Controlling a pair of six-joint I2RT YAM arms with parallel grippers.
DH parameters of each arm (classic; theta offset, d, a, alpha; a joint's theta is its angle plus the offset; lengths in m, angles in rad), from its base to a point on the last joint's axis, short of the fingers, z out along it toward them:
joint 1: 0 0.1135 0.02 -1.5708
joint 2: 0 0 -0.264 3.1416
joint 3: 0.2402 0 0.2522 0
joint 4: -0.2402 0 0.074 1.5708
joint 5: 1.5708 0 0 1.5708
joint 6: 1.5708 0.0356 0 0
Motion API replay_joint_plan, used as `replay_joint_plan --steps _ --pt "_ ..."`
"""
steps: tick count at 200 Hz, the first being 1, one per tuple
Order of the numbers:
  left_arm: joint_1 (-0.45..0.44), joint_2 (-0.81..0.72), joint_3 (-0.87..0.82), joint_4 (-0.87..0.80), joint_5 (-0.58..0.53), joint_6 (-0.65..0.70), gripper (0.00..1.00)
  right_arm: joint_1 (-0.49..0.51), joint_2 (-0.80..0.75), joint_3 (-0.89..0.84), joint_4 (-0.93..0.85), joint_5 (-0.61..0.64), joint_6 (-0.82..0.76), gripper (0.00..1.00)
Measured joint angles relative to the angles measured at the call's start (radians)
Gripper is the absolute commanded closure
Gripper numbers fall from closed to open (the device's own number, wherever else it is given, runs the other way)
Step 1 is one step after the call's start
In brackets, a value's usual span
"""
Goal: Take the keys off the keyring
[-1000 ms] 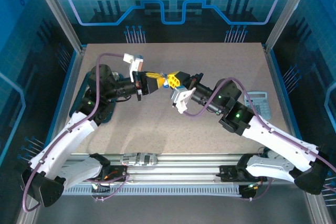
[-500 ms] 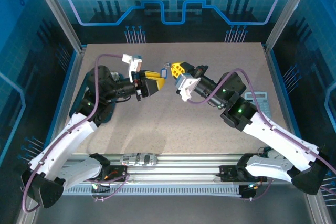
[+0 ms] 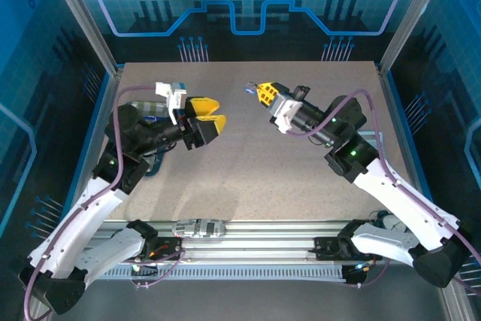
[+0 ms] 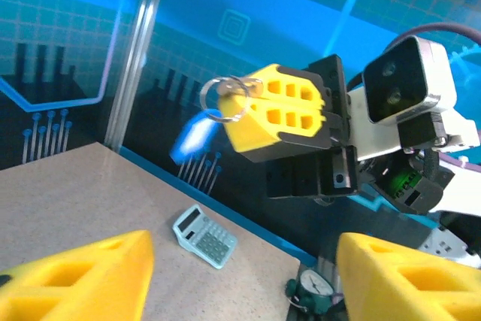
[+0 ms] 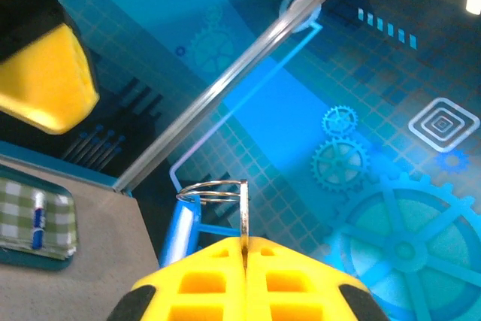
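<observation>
Keyring (image 4: 224, 98) sits pinched between the tips of the right gripper (image 3: 263, 92), a thin grey loop standing proud of the two yellow pads, which are pressed flat together on it with no gap that I can see. It is held up in the air, well above the table (image 3: 248, 178), in the upper middle of the overhead view. The key (image 4: 192, 134) hangs from the loop's lower left edge in the left wrist view, its blue head blurred. From the right wrist camera it shows as a blue strip just beside the loop's left end. It looks to be threaded on the ring, not merely resting against it, though it is too small for me to be sure how.

Left of centre in the overhead view, the left gripper (image 3: 208, 113) stands well apart from the ring with its yellow fingers spread wide and nothing between them. Its own camera looks straight across at the ring.

As I read it, the key is still on the keyring, so the removal itself is not yet done: one arm presents the ring and the other is poised to take hold. The next move calls for the open gripper to come in on the blue head and close on it alone. It must then slide the key along the wire to the ring's split end while the clamped side holds firm. A calculator (image 4: 204, 236) lies on the table far behind, out of the way.
</observation>
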Motion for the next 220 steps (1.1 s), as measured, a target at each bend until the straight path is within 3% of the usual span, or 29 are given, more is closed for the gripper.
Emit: replay_joint_plan --steps 40,58,103,145,220 --pt "0.112 0.089 0.129 -0.099 0.016 -0.029 0.31 -0.114 0.012 0.005 0.005 -0.222 0.126 1.00" --pt "0.158 0.188 0.245 -0.113 0.091 -0.057 0.32 -0.141 0.051 0.017 0.017 -0.323 0.180 1.00" --pt "0.167 0.391 0.401 -0.068 0.336 -0.171 0.49 -0.201 0.145 0.027 0.103 -0.488 0.315 1.00" --pt "0.151 0.520 0.452 0.003 0.500 -0.294 0.46 -0.220 0.177 0.039 0.174 -0.556 0.389 1.00" --pt "0.108 0.552 0.491 0.024 0.577 -0.330 0.47 -0.222 0.183 0.061 0.214 -0.592 0.415 1.00"
